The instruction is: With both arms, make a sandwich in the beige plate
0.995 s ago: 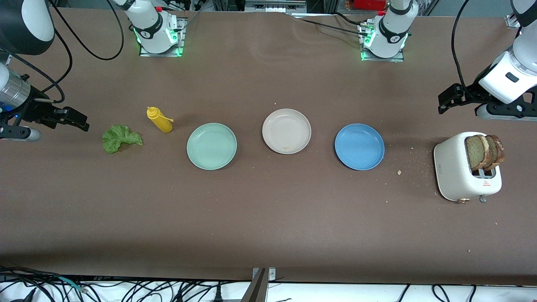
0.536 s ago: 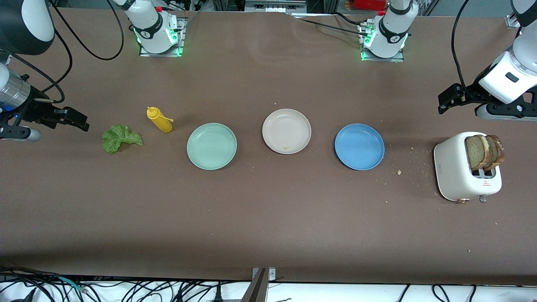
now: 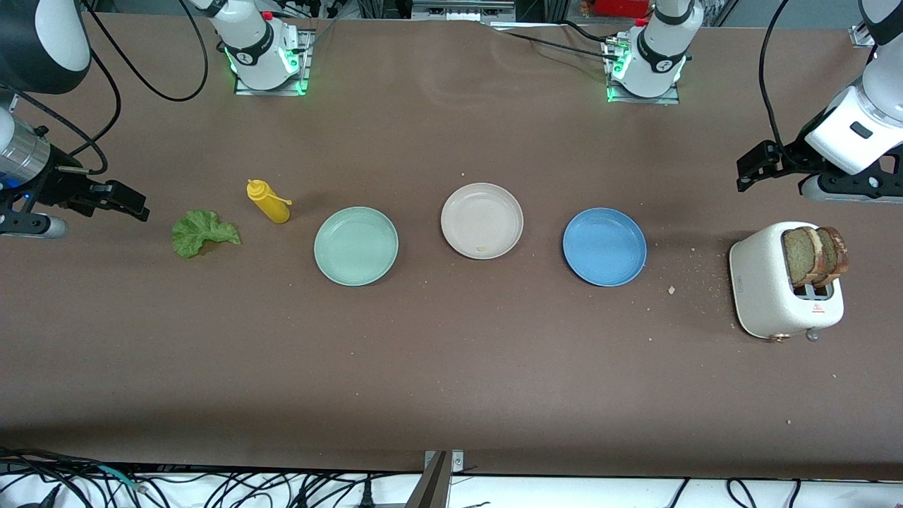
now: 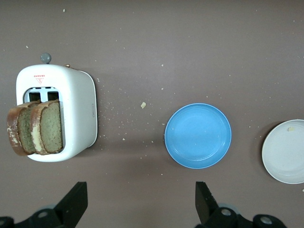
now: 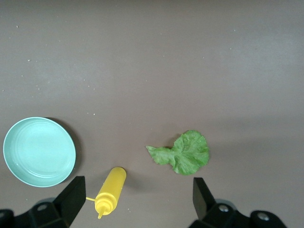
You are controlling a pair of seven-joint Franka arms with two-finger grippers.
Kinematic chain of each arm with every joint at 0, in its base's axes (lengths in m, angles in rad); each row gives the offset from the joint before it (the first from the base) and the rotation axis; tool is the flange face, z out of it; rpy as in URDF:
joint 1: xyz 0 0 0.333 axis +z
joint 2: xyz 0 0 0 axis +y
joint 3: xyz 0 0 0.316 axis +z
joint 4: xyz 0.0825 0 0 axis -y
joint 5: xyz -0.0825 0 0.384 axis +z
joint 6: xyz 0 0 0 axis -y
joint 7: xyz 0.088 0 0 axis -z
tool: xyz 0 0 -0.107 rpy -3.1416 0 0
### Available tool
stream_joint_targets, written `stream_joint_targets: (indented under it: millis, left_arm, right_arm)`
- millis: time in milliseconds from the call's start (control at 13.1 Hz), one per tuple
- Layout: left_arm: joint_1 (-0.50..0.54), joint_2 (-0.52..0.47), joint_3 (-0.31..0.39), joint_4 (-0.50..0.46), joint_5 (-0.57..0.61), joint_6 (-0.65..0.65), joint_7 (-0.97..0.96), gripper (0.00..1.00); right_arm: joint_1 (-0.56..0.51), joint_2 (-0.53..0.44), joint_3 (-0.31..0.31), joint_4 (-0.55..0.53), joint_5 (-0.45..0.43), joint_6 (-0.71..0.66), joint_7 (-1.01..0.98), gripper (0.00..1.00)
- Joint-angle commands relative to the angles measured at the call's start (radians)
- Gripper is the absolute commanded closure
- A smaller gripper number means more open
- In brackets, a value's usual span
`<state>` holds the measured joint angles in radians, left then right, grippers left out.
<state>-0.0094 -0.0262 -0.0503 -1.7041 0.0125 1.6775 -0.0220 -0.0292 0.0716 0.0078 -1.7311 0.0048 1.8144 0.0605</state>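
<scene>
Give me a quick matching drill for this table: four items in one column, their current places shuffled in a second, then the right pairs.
Items:
1. bread slices
2. lettuce leaf
3. beige plate
4. mustard bottle

Places:
A. between the mint green plate and the blue plate
B. standing in the toaster
C. flat on the table, toward the right arm's end
D. lying between the lettuce and the mint green plate

Pairs: 1-B, 2-C, 3-A, 4-D

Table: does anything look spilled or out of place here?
Yes. Bread crumbs are scattered on the table between the blue plate and the toaster. A small crumb also lies in the beige plate.
</scene>
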Motion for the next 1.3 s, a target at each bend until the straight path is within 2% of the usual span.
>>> stream_joint_targets:
  millis: [0, 230, 459, 765, 995, 1224]
  left_arm:
    - [0.002, 0.003, 0.006, 0.008, -0.017, -0.010, 0.022, 0.00]
    - [0.005, 0.018, 0.010, 0.008, -0.014, -0.010, 0.020, 0.00]
    - [0.061, 0.064, 0.012, 0.009, -0.011, -0.001, 0.024, 0.00]
    - [0.176, 0.207, 0.010, 0.107, -0.011, 0.005, 0.058, 0.00]
    - [0.227, 0.258, 0.012, 0.089, -0.011, 0.111, 0.187, 0.00]
    - [0.252, 0.278, 0.010, 0.045, -0.008, 0.157, 0.198, 0.00]
  right_arm:
    - [-0.008, 0.005, 0.003, 0.015, -0.008, -0.017, -0.001, 0.00]
    - [-0.008, 0.005, 0.003, 0.015, -0.008, -0.017, -0.001, 0.00]
    - [-0.006, 0.005, 0.003, 0.016, -0.008, -0.017, 0.001, 0.00]
    - [-0.008, 0.005, 0.004, 0.015, -0.008, -0.017, -0.001, 0.00]
    - [-0.006, 0.005, 0.003, 0.015, -0.008, -0.018, -0.001, 0.00]
    - [-0.008, 0.005, 0.003, 0.015, -0.008, -0.021, -0.001, 0.00]
